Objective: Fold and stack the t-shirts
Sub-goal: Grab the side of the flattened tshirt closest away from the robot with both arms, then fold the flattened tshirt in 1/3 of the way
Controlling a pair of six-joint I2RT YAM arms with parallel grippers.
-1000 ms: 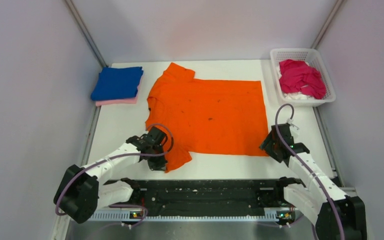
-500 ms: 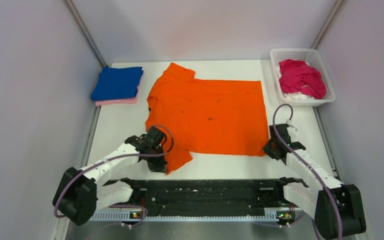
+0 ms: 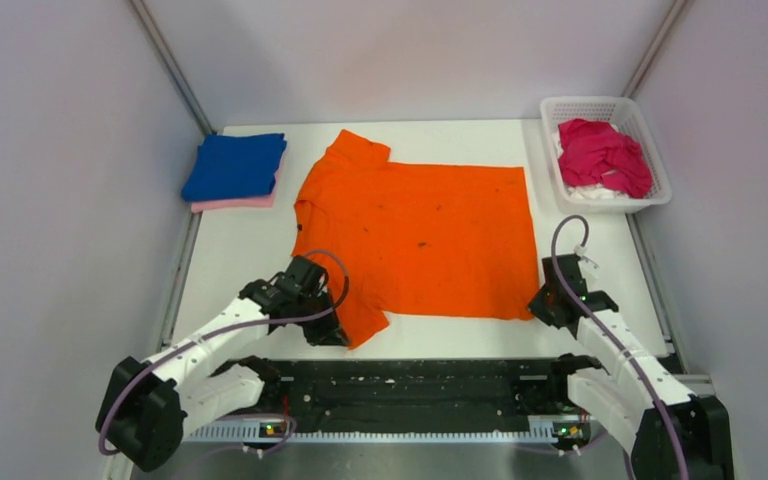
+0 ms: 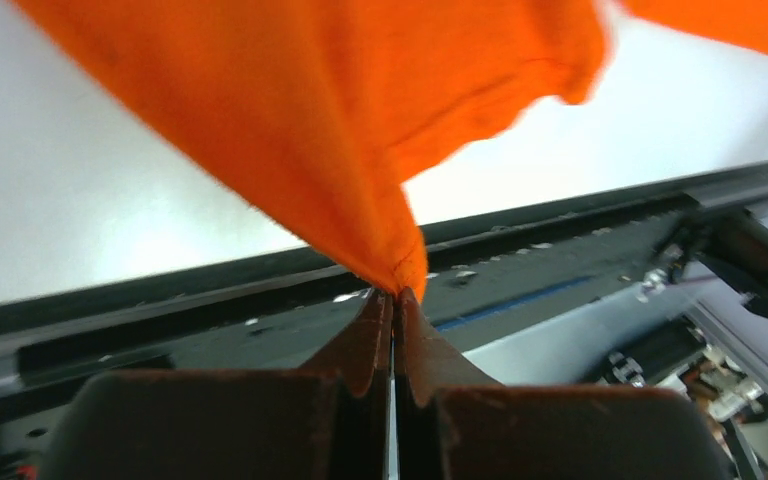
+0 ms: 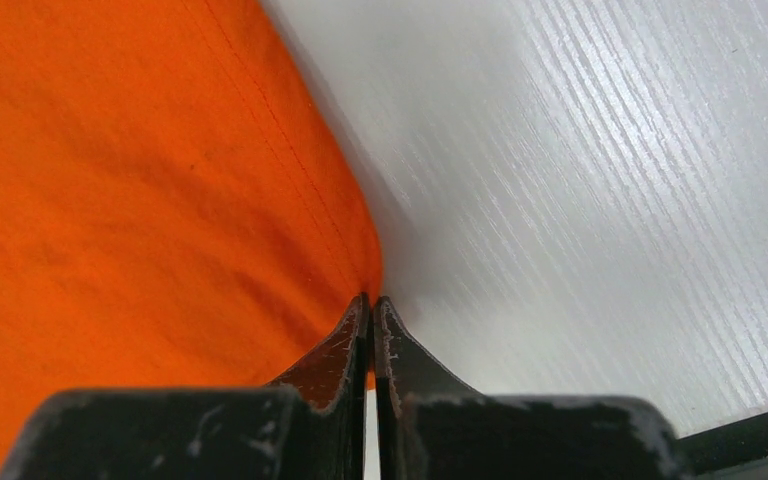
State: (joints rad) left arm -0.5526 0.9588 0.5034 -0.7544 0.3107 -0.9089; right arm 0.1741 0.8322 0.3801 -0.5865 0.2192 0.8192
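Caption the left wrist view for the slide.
Left gripper shut on an edge of the bright orange cloth t-shirt, white table beyond.

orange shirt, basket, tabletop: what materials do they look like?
orange t-shirt: soft matte cloth, likely cotton knit; it drapes and wrinkles, and a stitched hem shows in the right wrist view.
basket: white moulded plastic, slight sheen, open lattice walls.
table: hard white surface with fine parallel grain lines, perhaps laminate or painted board; can't tell which.
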